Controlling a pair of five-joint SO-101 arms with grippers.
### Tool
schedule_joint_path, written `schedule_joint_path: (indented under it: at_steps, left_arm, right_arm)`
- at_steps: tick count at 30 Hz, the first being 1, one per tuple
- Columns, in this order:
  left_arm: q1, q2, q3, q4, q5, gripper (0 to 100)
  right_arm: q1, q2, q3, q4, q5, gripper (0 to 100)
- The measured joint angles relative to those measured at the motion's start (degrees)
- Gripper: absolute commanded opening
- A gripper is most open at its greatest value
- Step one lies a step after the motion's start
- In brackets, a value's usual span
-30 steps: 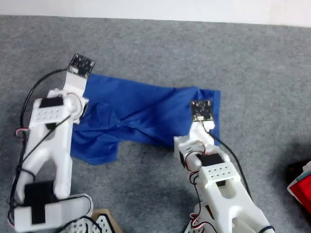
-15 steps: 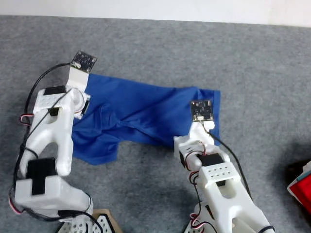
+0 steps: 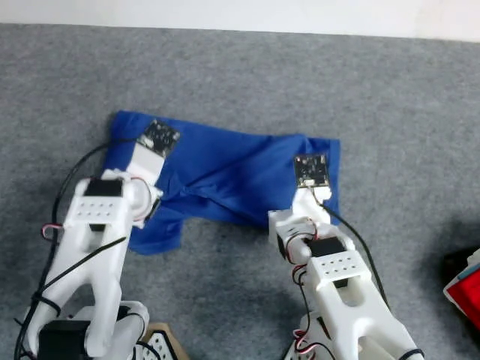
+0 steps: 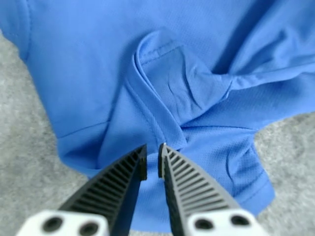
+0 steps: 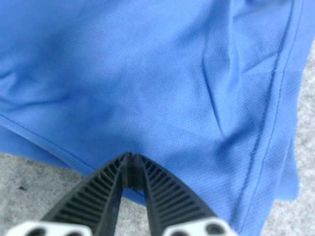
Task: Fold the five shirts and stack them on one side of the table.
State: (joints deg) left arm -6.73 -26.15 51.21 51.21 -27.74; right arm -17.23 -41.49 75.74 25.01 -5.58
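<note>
A blue shirt point(image 3: 225, 169) lies crumpled and partly spread on the grey table point(image 3: 390, 97). My left gripper point(image 3: 156, 146) hangs over the shirt's left part. In the left wrist view its fingertips point(image 4: 151, 150) stand a narrow gap apart above a folded sleeve and seam point(image 4: 167, 93), with nothing between them. My right gripper point(image 3: 311, 176) is over the shirt's right end. In the right wrist view its tips point(image 5: 129, 158) meet just above the near hem of the shirt point(image 5: 162, 73).
A red object point(image 3: 465, 289) sits at the right edge of the table. A tan piece point(image 3: 161, 334) shows between the arm bases at the near edge. Bare grey table surrounds the shirt, with wide room at the far side and right.
My left arm has swung from the shirt's far left corner to the right and nearer, over the cloth. That left corner now lies uncovered. The right arm has kept still.
</note>
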Motion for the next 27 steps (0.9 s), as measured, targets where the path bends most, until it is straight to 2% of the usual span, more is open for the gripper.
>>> schedule_joint_path:
  at_steps: [5,12,14,21,27]
  left_arm:
    - [0.0,-0.3,4.7,-5.5,-0.6,7]
    - [0.0,-0.4,5.3,-6.1,-3.1,6]
    - [0.0,-0.4,5.3,-6.1,-3.1,0]
    - [0.0,-0.4,5.3,-6.1,-3.1,1]
    - [0.6,-1.0,5.3,-0.9,-3.1,1]
  right_arm:
    - [0.0,0.0,0.0,0.0,0.4,0.7]
    - [0.0,0.0,0.0,0.0,1.4,0.7]
    - [0.0,0.0,0.0,0.0,1.4,0.7]
    - [0.0,0.0,0.0,0.0,1.4,0.7]
    - [0.0,0.0,0.0,0.0,1.4,0.7]
